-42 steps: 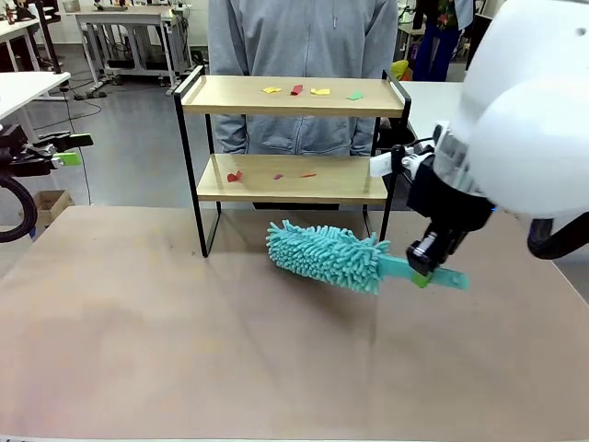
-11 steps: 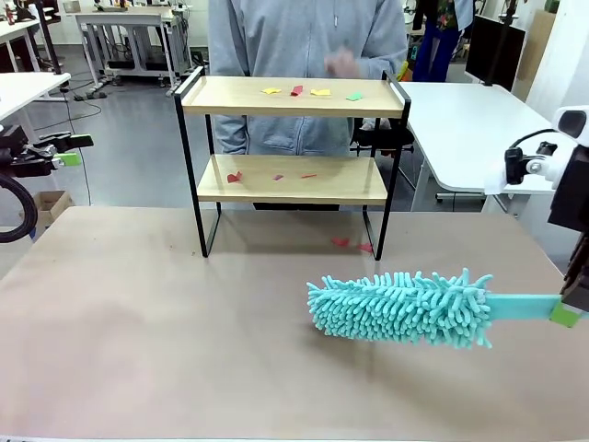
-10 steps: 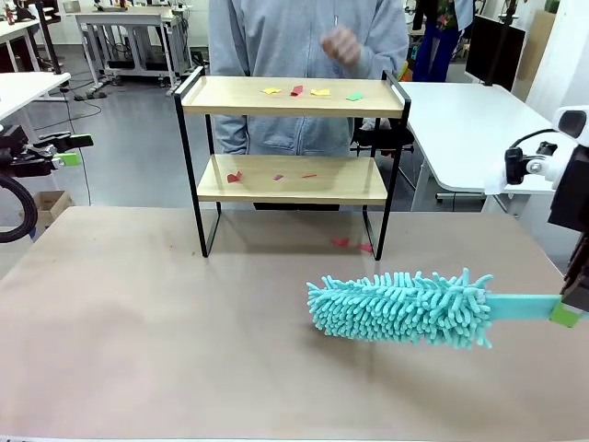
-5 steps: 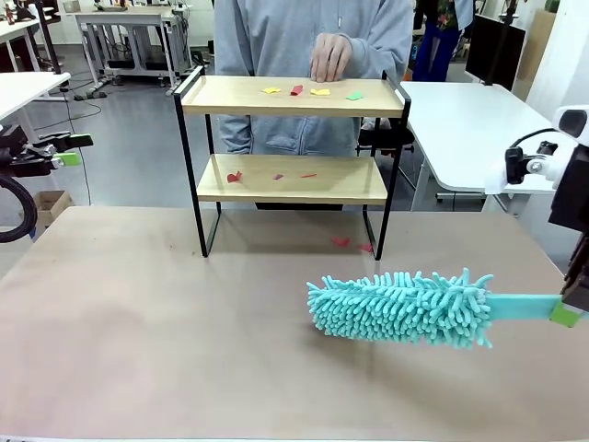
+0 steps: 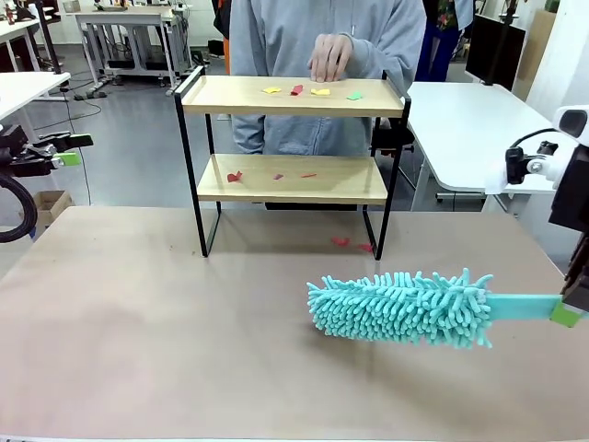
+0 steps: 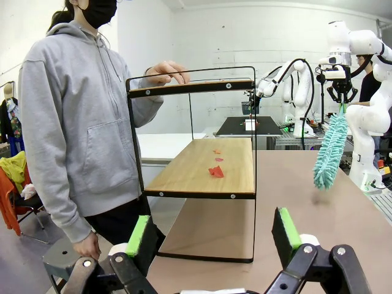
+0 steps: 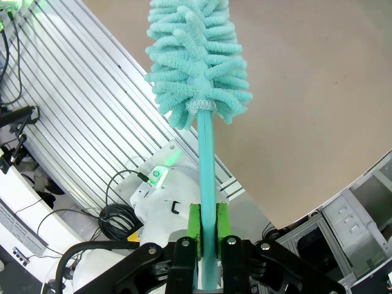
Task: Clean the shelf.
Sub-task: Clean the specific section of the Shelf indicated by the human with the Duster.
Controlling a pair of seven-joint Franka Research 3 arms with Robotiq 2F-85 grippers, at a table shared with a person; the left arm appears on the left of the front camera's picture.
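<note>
While the two-tier light-wood shelf in a black metal frame (image 5: 230,95) stands far-centre on the brown bench (image 5: 138,322), coloured paper scraps (image 5: 296,90) on both boards, the fluffy teal duster (image 5: 396,308) is near-right of it, long axis left-right, handle pinched in the right jaws. The shelf is far-left of them. Left jaws are spread, off left.

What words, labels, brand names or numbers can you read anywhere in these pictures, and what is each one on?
No text can be read.
The shelf, the teal duster and the paper scraps carry no print.
A white strip at the lower left of the right wrist view may bear small marks, but they are too small and blurred to read.
</note>
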